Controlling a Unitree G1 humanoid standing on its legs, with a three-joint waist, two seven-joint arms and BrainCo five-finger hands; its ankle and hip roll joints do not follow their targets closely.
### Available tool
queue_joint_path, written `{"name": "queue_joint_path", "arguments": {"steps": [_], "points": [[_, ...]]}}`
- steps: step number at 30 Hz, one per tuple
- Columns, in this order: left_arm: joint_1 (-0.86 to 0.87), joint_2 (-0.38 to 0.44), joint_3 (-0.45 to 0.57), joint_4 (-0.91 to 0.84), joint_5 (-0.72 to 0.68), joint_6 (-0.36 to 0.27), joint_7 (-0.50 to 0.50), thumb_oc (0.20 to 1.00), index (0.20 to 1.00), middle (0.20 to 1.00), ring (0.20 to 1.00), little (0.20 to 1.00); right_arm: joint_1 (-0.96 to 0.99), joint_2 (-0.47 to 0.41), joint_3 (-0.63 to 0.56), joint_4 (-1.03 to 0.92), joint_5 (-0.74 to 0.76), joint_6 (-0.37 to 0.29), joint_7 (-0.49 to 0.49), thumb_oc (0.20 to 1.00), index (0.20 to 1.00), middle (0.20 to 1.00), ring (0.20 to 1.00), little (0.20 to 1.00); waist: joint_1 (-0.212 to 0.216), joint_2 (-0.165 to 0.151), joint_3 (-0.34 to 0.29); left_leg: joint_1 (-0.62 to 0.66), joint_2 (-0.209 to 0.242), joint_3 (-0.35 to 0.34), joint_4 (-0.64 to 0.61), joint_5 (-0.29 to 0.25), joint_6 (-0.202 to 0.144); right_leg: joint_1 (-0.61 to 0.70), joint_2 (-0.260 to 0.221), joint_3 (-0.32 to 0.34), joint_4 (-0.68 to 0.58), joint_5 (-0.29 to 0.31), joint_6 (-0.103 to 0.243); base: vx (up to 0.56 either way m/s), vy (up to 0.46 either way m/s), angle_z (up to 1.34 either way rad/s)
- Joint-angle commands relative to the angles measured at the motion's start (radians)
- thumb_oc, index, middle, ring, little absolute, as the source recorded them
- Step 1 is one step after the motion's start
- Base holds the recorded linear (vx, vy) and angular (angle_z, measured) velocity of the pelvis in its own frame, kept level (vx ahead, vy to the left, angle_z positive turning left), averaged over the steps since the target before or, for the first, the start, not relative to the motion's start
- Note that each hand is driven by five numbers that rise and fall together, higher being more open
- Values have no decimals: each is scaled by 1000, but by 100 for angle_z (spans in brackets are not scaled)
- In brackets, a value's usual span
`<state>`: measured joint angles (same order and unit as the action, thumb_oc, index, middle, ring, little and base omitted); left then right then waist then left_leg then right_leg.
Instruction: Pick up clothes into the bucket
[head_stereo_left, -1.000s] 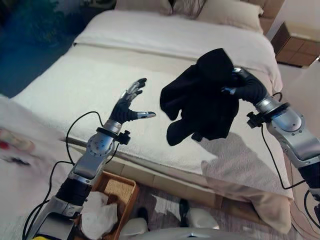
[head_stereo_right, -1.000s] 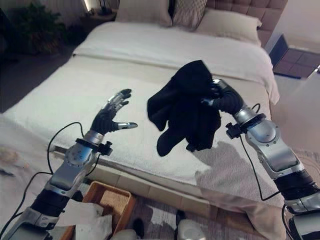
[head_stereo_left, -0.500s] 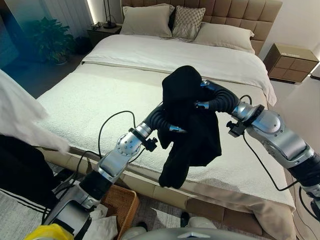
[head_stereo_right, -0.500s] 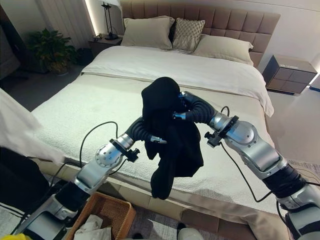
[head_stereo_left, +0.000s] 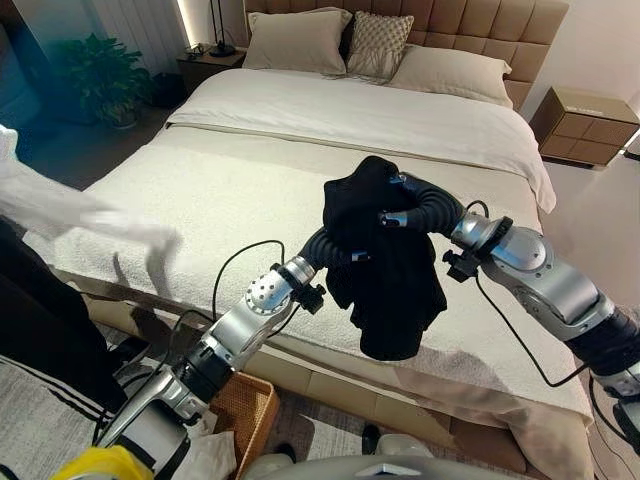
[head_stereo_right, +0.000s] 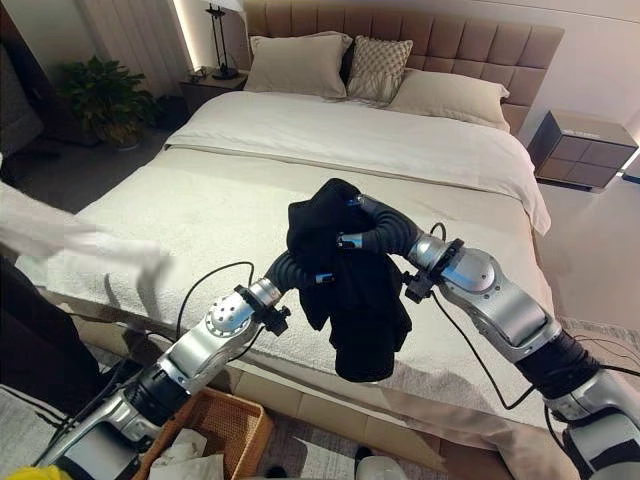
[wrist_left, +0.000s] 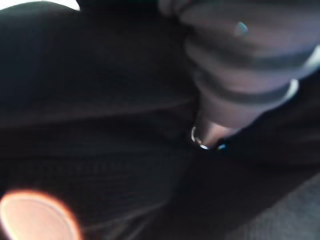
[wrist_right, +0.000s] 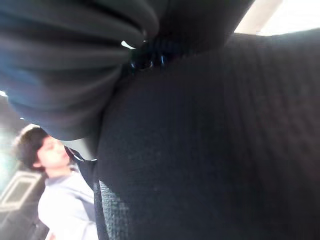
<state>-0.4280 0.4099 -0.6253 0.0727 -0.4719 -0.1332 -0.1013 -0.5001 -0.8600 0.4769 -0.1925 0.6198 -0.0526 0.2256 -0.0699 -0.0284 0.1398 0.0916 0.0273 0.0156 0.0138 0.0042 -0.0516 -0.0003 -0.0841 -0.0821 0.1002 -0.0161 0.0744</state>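
We hold a black garment (head_stereo_left: 385, 270) up in the air over the near edge of the bed (head_stereo_left: 240, 170), both hands buried in its upper folds. Our right hand (head_stereo_left: 400, 205) is wrapped in the cloth from the right side, our left hand (head_stereo_left: 335, 250) from below left; we cannot tell how either hand's fingers sit, as the cloth hides them. A woven basket (head_stereo_right: 215, 425) stands on the floor by the bed's near side, with white cloth (head_stereo_right: 185, 468) inside. A white garment hangs over the bed at left.

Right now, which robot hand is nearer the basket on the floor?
Left. The left robot hand is at the black garment, up and right of the basket; the right robot hand is higher and farther.
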Motion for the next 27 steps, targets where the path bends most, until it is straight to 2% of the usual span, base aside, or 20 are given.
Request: {"name": "queue_joint_path", "arguments": {"steps": [1,6,7,9,10,13,17,18,19,24,27], "points": [[-13,-60,-14,52,-61,9,-18,200,200,200,200,200,-47,98,-93,-115,55,-97,-31,1000,1000,1000,1000,1000,-26,-44,-44,-50,-15,-28,103,-97,-6,76,-63,-25,-38,-39,65,0,0,0],[110,-50,56,17,-89,21,-15,200,200,200,200,200,94,151,-211,-118,45,-103,-60,1000,1000,1000,1000,1000,-23,-42,-42,-53,-15,-28,107,-100,-3,74,-64,-24,-38,-38,65,0,0,0],[172,-45,95,-3,-90,22,-18,200,200,200,200,200,174,175,-274,-115,42,-108,-69,1000,1000,1000,1000,1000,-21,-41,-41,-54,-15,-28,107,-101,-1,74,-65,-27,-38,-39,65,0,0,0],[209,-40,120,-12,-86,22,-20,200,200,200,200,200,221,188,-308,-109,40,-111,-74,1000,1000,1000,1000,1000,-20,-42,-41,-56,-16,-27,108,-102,-1,74,-65,-27,-37,-40,65,0,0,0],[278,-21,166,-32,-68,21,-33,200,200,200,200,200,307,215,-373,-96,28,-111,-76,1000,1000,1000,1000,1000,-18,-43,-40,-59,-17,-28,112,-105,1,74,-66,-26,-37,-40,64,0,0,0],[319,-13,194,-41,-59,21,-40,200,200,200,200,200,363,236,-406,-83,19,-107,-78,1000,1000,1000,1000,1000,-17,-44,-42,-61,-18,-29,113,-106,2,72,-66,-26,-37,-41,64,0,0,0],[470,23,349,-58,43,-10,-62,200,200,200,200,200,570,335,-528,-6,-91,-94,-93,1000,1000,1000,1000,1000,-15,-46,-36,-71,-19,-32,122,-110,4,62,-65,-24,-33,-44,63,1,0,1],[527,36,416,-73,97,-31,-55,200,200,200,200,200,639,384,-573,37,-133,-92,-106,1000,1000,1000,1000,1000,-13,-45,-29,-78,-20,-33,126,-111,5,55,-64,-24,-30,-45,63,0,0,0],[530,37,416,-75,98,-31,-55,200,200,200,200,200,642,385,-572,36,-134,-92,-106,1000,1000,1000,1000,1000,-13,-46,-31,-79,-20,-33,126,-112,5,55,-64,-24,-29,-45,63,0,0,0],[677,42,570,-35,168,-68,-30,200,200,200,200,200,761,467,-641,196,-204,-95,-137,1000,1000,1000,1000,1000,-8,-42,-15,-97,-23,-35,143,-116,6,43,-63,-24,-24,-48,62,0,0,0],[732,46,633,22,247,-87,16,200,200,200,200,200,785,507,-650,356,-254,-114,-187,1000,1000,1000,1000,1000,-5,-39,-5,-105,-24,-38,148,-116,7,36,-62,-26,-22,-48,63,0,0,0]]}}
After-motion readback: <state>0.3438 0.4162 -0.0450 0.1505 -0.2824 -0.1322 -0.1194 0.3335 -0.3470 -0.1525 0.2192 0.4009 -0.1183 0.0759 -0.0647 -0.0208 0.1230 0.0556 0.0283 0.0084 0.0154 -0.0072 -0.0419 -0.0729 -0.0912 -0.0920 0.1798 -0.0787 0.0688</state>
